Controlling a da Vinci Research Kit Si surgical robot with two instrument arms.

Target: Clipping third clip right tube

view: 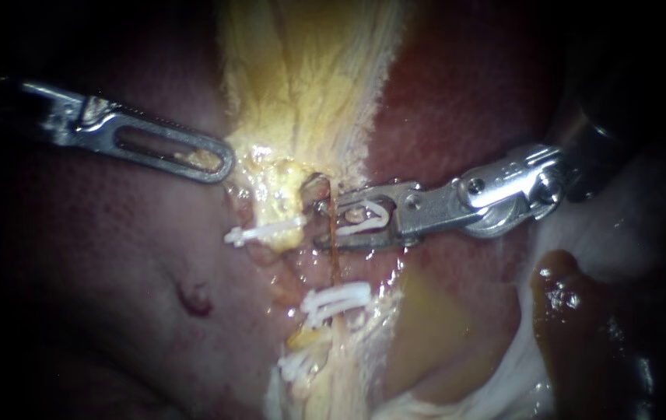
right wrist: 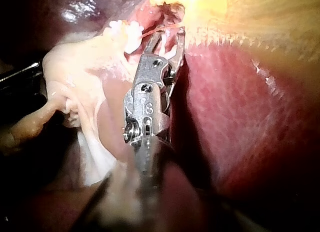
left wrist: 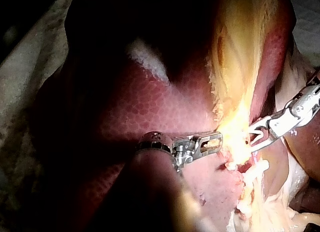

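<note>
Red liver (view: 115,257), left instrument (view: 222,165) jaws clamping gallbladder (view: 302,78), right instrument (view: 321,224) jaws holding clip (view: 360,218)

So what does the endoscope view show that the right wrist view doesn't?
Only the endoscope: the left instrument at the edge of the yellow gallbladder, and a small dark red spot on the liver. Only the right wrist: a fuller look at the pale tissue beside its instrument. Both: the right instrument, its jaws holding a white clip at the thin tube.
</note>
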